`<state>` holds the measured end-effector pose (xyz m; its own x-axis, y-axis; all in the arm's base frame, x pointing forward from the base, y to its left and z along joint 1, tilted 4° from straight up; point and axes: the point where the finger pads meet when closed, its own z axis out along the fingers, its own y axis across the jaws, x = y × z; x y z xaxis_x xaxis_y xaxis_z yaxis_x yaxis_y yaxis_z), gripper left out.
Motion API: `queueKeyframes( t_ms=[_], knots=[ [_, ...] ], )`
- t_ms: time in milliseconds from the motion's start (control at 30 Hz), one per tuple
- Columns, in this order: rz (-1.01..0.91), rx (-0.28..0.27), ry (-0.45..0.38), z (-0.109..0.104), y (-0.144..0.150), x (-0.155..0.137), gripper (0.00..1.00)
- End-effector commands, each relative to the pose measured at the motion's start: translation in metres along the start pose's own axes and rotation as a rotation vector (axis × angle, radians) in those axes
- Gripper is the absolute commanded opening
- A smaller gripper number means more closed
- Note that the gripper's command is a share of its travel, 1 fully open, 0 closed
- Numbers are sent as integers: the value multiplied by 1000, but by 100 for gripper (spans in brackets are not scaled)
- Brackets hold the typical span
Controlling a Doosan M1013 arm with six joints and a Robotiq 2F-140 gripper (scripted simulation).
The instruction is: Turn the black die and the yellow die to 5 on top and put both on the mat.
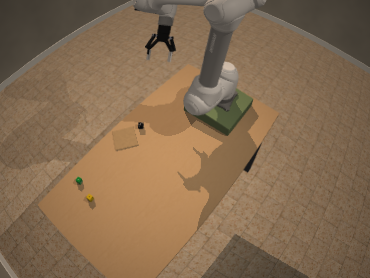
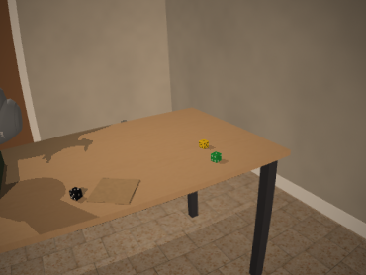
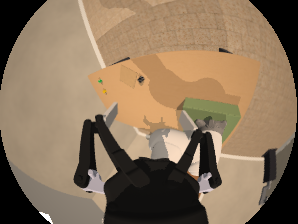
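Observation:
The black die [image 1: 141, 125] [image 2: 75, 193] [image 3: 141, 79] sits on the table just beside the mat, off it. The square tan mat [image 1: 125, 139] [image 2: 115, 191] [image 3: 128, 76] lies near the table's long edge with no die on it. The green die [image 1: 79, 180] [image 2: 216, 157] [image 3: 100, 81] and the yellow die [image 1: 90, 198] [image 2: 204, 144] [image 3: 104, 91] sit near each other toward the table's far end from the arm. The top numbers are too small to read. My gripper [image 1: 159, 57] [image 3: 149, 112] is wide open and empty, high up and away from all dice.
The wooden table [image 1: 150, 200] [image 2: 148, 134] [image 3: 165, 62] carries the arm's green base block [image 1: 220, 120] [image 3: 212, 107] at its other end. The arm's shadow falls across part of the table. A wall stands behind the table in the exterior view.

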<state>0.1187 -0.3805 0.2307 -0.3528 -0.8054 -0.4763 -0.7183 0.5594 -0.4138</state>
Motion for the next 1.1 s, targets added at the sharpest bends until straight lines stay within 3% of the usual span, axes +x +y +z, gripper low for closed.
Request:
queueKeyframes(
  t_ms=[0,667,800,967,1067],
  knots=[
    [0,0,0,0,0,0,100],
    [-1,-7,-1,0,-3,2,100],
    [-5,-49,-3,0,-21,16,100],
    [-23,-165,2,13,-81,52,100],
    [-29,-195,7,20,-100,61,100]
  ],
)
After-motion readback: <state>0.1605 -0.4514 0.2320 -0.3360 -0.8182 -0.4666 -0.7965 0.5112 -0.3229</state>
